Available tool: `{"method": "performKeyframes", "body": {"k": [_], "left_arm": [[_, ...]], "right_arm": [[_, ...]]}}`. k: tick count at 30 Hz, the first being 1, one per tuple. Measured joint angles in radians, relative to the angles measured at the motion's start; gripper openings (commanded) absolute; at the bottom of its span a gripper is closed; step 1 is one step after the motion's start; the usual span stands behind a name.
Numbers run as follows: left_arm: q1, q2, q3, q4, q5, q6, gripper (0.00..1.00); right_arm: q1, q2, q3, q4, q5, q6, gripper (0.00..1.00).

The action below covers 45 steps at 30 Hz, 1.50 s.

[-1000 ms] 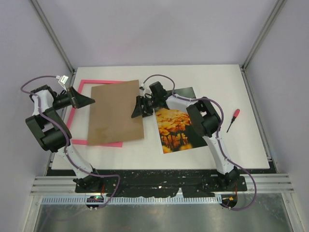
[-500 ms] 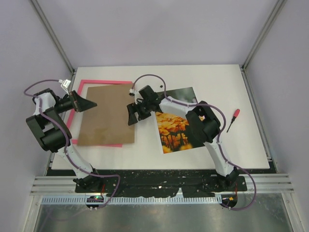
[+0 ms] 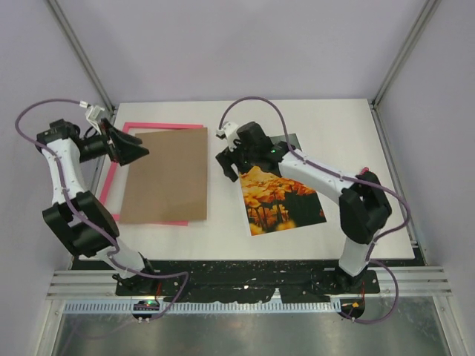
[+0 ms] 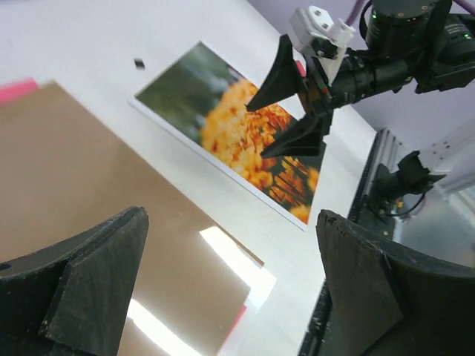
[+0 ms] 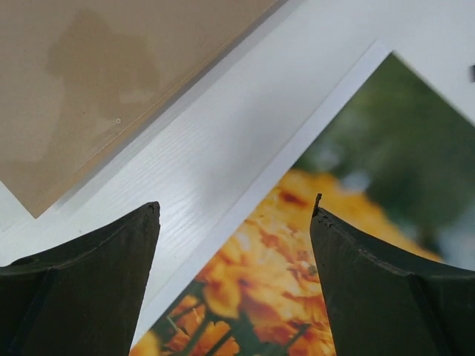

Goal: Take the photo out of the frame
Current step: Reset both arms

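Observation:
The photo (image 3: 286,199) of orange flowers lies flat on the white table, right of centre, apart from the frame. The pink frame (image 3: 157,126) lies at the left, and a brown backing board (image 3: 167,174) covers most of it. My right gripper (image 3: 231,166) hovers open over the photo's upper left edge; in its wrist view the gripper (image 5: 236,202) holds nothing above the photo (image 5: 371,148). My left gripper (image 3: 139,152) stands open above the board's left part; its wrist view shows the gripper (image 4: 231,215) empty over the board (image 4: 89,170).
A red-handled screwdriver (image 3: 363,172) lies at the right of the table, partly behind my right arm. Metal rails border the table at the left and right edges. A small black speck (image 4: 139,64) lies beyond the photo.
The backing board, tilted up at my right gripper a second ago, now lies flat on the frame. My right gripper opened wider and drew back right over the photo. My left arm rose slightly.

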Motion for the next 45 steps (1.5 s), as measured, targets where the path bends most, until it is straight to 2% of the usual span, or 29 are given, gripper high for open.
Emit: {"method": "performKeyframes", "body": {"k": [4, 6, 8, 11, 13, 19, 24, 30, 34, 38, 41, 45], "left_arm": [[-0.026, -0.066, 0.19, 0.006, 0.009, -0.033, 1.0], [-0.034, -0.084, 0.261, 0.007, 0.014, -0.039, 1.0], [-0.04, -0.085, 0.319, 0.007, 0.018, -0.042, 1.0], [-0.064, -0.06, 0.415, 0.008, -0.009, -0.097, 1.0], [-0.107, -0.063, 0.422, 0.026, -0.081, -0.176, 1.0], [-0.304, -0.343, -0.035, 0.38, -0.493, -0.522, 1.0], [-0.319, -0.498, -0.183, 0.636, -0.719, -0.675, 1.0], [-0.319, -0.747, -0.505, 0.911, -0.95, -0.721, 1.0], [-0.319, -0.876, -0.642, 0.963, -1.045, -0.711, 1.0], [-0.318, -0.912, -0.677, 0.961, -1.106, -0.692, 1.0], [-0.305, -0.929, -0.709, 0.957, -1.107, -0.672, 0.99], [-0.277, -0.977, -0.797, 0.962, -1.094, -0.662, 1.0]], "right_arm": [[-0.01, -0.18, -0.091, 0.08, 0.079, -0.142, 0.87], [-0.023, -0.261, -0.141, 0.117, 0.106, -0.214, 0.96], [-0.048, -0.33, -0.19, 0.14, 0.118, -0.273, 0.99], [-0.122, -0.417, -0.245, 0.119, 0.096, -0.351, 0.99], [-0.176, -0.443, -0.246, 0.067, 0.068, -0.388, 0.99], [-0.275, -0.474, -0.264, -0.069, 0.042, -0.409, 0.99], [-0.384, -0.575, -0.349, -0.109, 0.042, -0.372, 0.99], [-0.692, -0.698, -0.435, -0.092, -0.018, -0.275, 1.0], [-0.913, -0.78, -0.515, -0.069, -0.145, -0.221, 0.99], [-1.05, -0.85, -0.592, -0.025, -0.287, -0.189, 0.99], [-1.099, -0.897, -0.653, 0.016, -0.344, -0.156, 0.99], [-1.105, -0.972, -0.722, 0.084, -0.36, -0.102, 1.0]]}}
